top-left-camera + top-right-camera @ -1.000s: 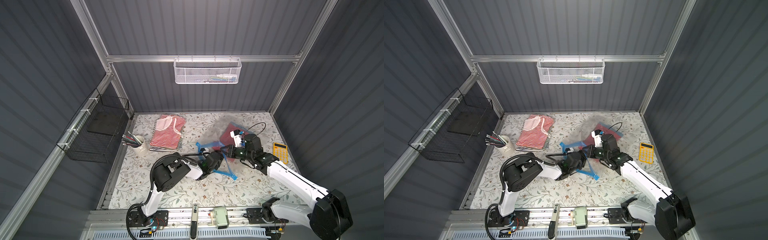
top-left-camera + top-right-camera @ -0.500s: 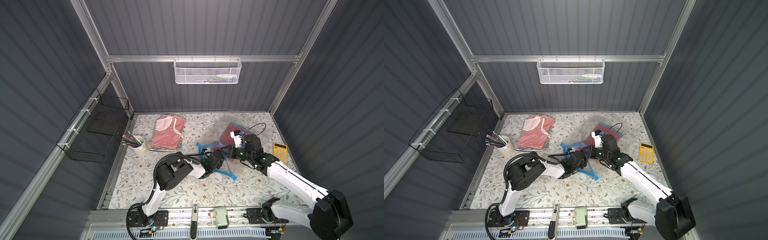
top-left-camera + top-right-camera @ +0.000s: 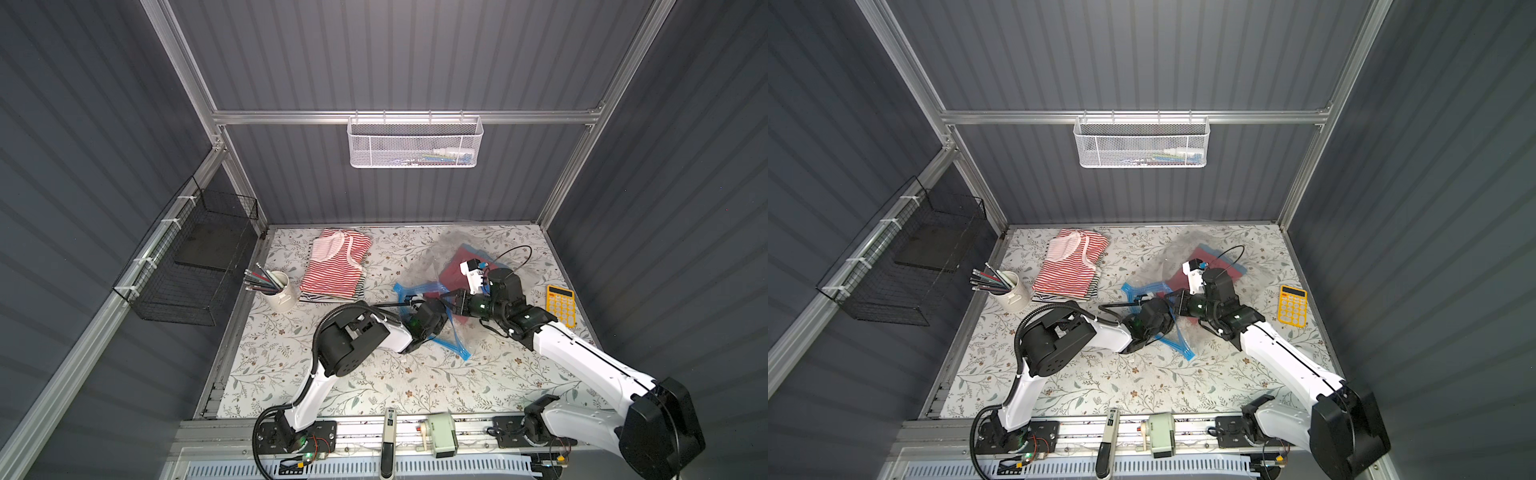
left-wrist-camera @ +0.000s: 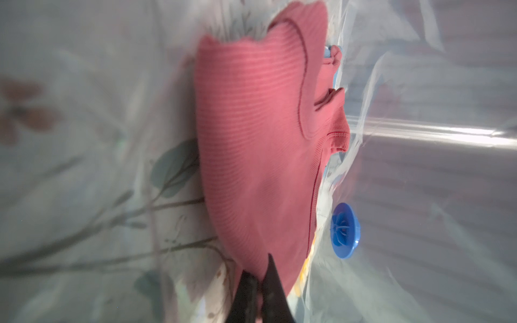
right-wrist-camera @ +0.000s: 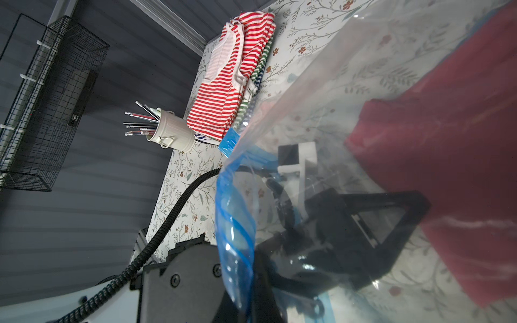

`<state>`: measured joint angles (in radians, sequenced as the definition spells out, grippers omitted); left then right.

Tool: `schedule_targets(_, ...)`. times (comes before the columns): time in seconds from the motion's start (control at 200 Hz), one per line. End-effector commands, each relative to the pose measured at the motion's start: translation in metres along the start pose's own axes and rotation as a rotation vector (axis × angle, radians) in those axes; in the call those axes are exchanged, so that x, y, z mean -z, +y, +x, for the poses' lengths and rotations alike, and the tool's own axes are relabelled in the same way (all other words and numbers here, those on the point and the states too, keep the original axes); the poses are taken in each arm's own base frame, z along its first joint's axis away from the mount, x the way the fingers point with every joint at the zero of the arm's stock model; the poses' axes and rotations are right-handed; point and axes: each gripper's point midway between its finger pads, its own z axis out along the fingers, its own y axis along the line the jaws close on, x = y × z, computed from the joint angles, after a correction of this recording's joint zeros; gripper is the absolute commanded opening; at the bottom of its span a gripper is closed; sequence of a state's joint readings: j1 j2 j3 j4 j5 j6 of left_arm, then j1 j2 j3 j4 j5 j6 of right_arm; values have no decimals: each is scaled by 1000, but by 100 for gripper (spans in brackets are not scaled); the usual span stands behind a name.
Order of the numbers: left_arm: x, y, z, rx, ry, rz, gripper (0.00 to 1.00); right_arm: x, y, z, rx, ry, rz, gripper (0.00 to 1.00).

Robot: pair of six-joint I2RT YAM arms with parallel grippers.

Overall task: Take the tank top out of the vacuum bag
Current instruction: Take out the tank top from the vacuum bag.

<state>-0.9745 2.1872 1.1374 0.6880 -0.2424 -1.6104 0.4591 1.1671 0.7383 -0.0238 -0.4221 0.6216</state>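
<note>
One black wire basket (image 3: 187, 266) is hung on the wall at the far left, and just beside it on the flowered table (image 3: 374, 374) a white cup (image 3: 282, 297) filled with pencils (image 3: 259, 278) is stood upright. Next to the cup, a folded stack of striped tops (image 3: 336, 270) is laid flat, red and white uppermost. Towards the middle, the vacuum bag (image 3: 419, 270) is spread on the table, its clear film crumpled and its blue zip strip (image 3: 457, 349) pulled into an open loop at the near edge. The tank top (image 4: 251, 139), dull red and ribbed, is kept inside the bag, with the round blue valve cap (image 4: 344, 229) seen just beside it in the left wrist view. The left gripper (image 4: 261, 268) is reached in through the bag's mouth, and its jaws are pressed together on the near edge of the tank top. The right gripper (image 3: 451, 300) is met close to it at the mouth, its jaws closed on the bag's upper film, which is held raised off the table. Well apart to the right, a yellow calculator (image 3: 561, 305) is laid near the table's edge.
</note>
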Motion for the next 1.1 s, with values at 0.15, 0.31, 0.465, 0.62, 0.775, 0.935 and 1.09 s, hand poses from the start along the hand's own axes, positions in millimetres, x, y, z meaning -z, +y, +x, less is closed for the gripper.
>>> schedule_targets(0.15, 25, -51, -6, -137, -12, 55, 0, 5, -4, -4, 20, -31, 38, 0)
schedule_targets(0.31, 49, -63, -4, -104, -3, 86, 0, 4, -8, -8, 17, -32, 66, 0)
schedule_targets(0.465, 75, -54, -5, -79, 1, 68, 0, 3, -9, -10, 20, -30, 72, 0)
schedule_targets(0.62, 95, -56, -3, -107, 25, 73, 0, 2, -12, -7, 15, -23, 79, 0)
schedule_targets(0.775, 100, -42, -2, -111, 35, 15, 0, 1, -11, -6, 9, -25, 67, 0)
schedule_targets(0.935, 90, -22, -1, -46, 34, 3, 0, 5, -5, -10, 18, -38, 51, 0)
schedule_targets(1.09, 86, -11, 1, -23, 43, -25, 8, 12, 3, -15, 44, -58, 28, 0)
